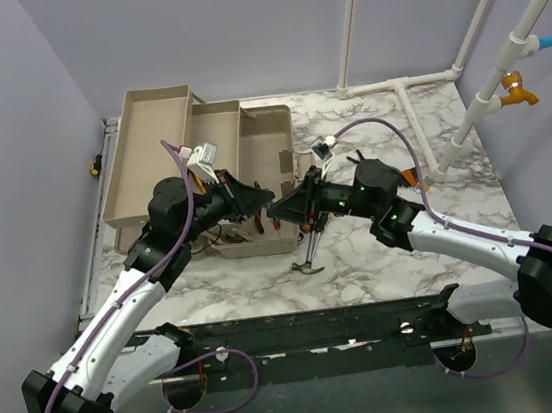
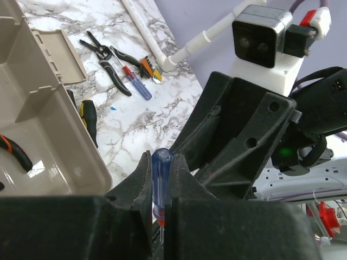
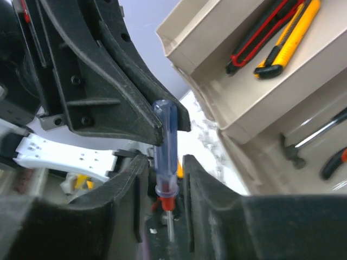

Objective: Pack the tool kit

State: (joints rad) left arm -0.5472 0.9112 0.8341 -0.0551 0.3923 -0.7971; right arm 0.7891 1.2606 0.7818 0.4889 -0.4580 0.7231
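Above the near-right corner of the toolbox (image 1: pixel 286 137), 2 grippers meet on 1 blue-handled screwdriver (image 2: pixel 162 165) — left gripper (image 1: pixel 264 206) clamped on the handle, right gripper (image 3: pixel 165 162) with jaws narrowly parted around it — likely a handover, since the left arm sits closer to the toolbox.

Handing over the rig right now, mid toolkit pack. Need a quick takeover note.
Left gripper: shut on the blue screwdriver, above the near-right corner of the toolbox.
Right gripper: jaws slightly parted around the same screwdriver, not gripping.
Done: red-handled pliers and yellow knife lie in a tray.
Left: stow the screwdriver, then the hammer and black pliers from the table; toolbox open.
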